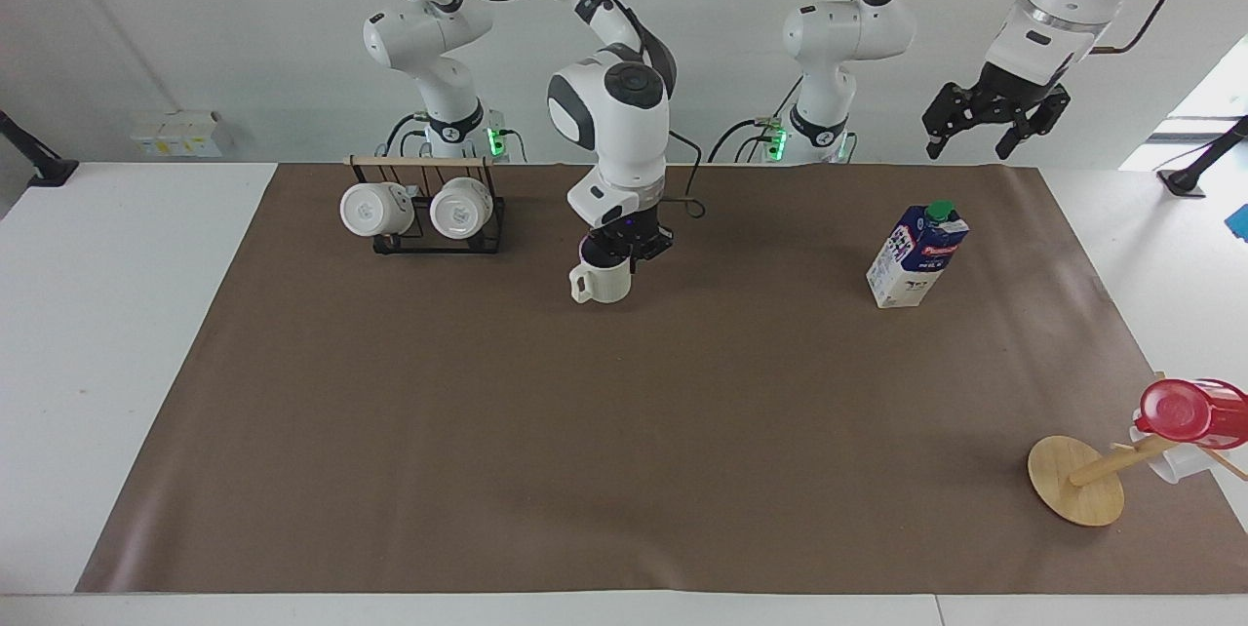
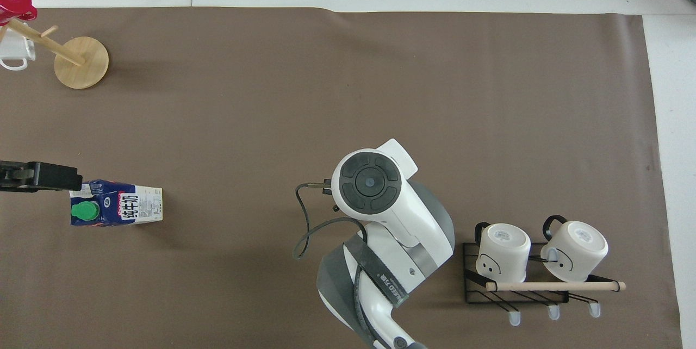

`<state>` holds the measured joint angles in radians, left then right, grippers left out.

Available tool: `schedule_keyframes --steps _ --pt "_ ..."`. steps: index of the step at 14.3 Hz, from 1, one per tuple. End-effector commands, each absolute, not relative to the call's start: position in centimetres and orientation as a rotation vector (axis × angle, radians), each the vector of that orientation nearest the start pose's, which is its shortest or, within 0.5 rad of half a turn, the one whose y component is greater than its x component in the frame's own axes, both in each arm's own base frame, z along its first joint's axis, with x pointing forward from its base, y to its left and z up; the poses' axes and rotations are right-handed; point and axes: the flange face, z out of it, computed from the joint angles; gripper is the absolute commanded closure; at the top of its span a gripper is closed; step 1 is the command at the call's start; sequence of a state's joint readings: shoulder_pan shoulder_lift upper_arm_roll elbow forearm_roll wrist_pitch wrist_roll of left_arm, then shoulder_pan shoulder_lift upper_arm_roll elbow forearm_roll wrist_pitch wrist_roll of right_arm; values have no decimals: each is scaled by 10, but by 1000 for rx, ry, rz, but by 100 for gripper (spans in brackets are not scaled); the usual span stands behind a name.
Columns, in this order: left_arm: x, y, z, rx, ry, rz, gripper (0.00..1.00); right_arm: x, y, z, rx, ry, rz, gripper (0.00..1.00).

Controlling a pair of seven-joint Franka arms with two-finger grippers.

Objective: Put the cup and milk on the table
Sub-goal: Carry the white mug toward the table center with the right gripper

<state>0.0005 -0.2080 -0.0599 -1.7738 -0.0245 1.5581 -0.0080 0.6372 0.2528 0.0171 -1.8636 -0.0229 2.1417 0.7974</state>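
- My right gripper (image 1: pixel 618 258) is clamped on the rim of the cup (image 1: pixel 603 282), fingers pinching the wall from above. The cup hangs upright over the brown paper of the table (image 1: pixel 136 246), between the mug rack (image 1: pixel 429 213) and the milk (image 1: pixel 916 255). I can't tell if its base touches the paper yet.
- Cup handling, my guess: stiff ceramic, moderate weight, glazed so a bit slippery, chips if dropped. A rim pinch works but lets it swing; I'd lower slowly and release only once the base sits flat. The loop handle points toward the rack, away from my fingers.
- Milk stands upright on the paper toward the left arm's end. Looks like a stiff carton, probably heavy if full, top-heavy and tall. Best taken across the flat sides at mid-body, below the green cap, not by the gable.
- My left gripper (image 1: pixel 993 119) waits up in the air with fingers spread wide, empty.
- Facing view shows the cup, the grip and both grippers' height. Overhead view hides the cup under my right arm's wrist; it shows 2 white mugs (image 2: pixel 503 251) on the rack, and the left gripper (image 2: pixel 38 176) just beside the milk (image 2: pixel 117 210).
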Motion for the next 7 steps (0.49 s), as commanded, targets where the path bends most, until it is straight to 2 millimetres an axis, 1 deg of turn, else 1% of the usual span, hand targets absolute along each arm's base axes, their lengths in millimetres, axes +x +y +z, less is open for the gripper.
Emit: schedule_keyframes --steps 1,2,3,4,7 --pt "477 -32 628 -3147 94 47 0 489 385 379 -3122 215 -55 100" --pt "472 -32 626 -3146 96 49 0 489 387 376 -3120 197 -61 100" --pt "470 -31 621 -3146 90 61 0 488 388 372 -3118 190 -67 100" --pt "468 -31 621 -3146 90 54 0 482 396 368 -3122 164 -68 100" --pt "468 -30 616 -3145 123 44 0 480 397 361 -3130 133 -61 100"
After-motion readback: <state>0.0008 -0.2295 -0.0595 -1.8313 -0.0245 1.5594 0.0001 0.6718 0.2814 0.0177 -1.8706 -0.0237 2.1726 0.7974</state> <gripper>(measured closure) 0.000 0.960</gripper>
